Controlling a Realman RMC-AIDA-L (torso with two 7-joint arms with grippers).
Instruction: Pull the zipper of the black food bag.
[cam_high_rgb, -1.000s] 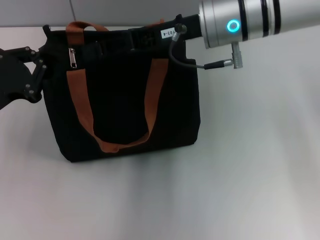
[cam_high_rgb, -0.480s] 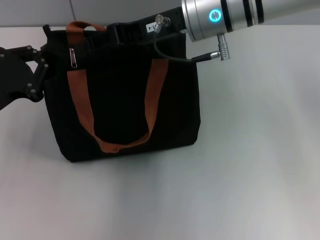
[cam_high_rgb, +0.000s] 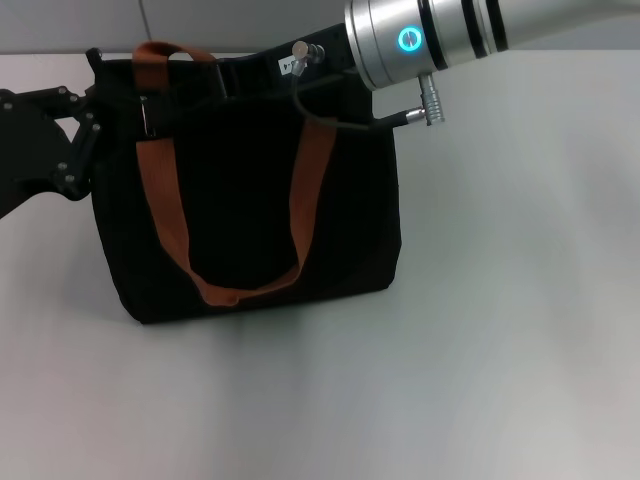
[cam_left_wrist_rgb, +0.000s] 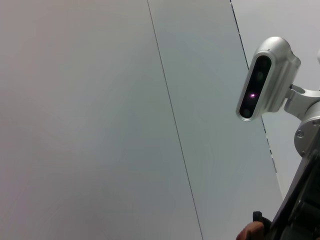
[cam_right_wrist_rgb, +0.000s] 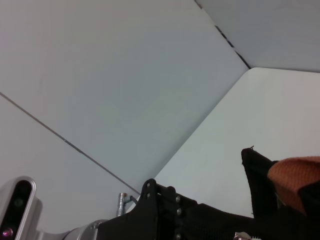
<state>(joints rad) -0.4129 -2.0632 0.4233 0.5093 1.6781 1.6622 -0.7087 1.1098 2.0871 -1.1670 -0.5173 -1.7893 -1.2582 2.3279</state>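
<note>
White tabletop (cam_high_rgb: 480, 330) lies under the black food bag (cam_high_rgb: 250, 220), which stands upright at its far left. My left gripper (cam_high_rgb: 85, 135) presses against the bag's left top corner; I cannot tell how wide it sits. My right gripper (cam_high_rgb: 235, 78) reaches along the top edge, its fingers hidden against the black fabric, so I cannot tell its state either. The zipper (cam_high_rgb: 146, 115) pull sits near the left orange handle (cam_high_rgb: 165, 200). I judge I should brace that corner firmly and draw straight along the zip line.
</note>
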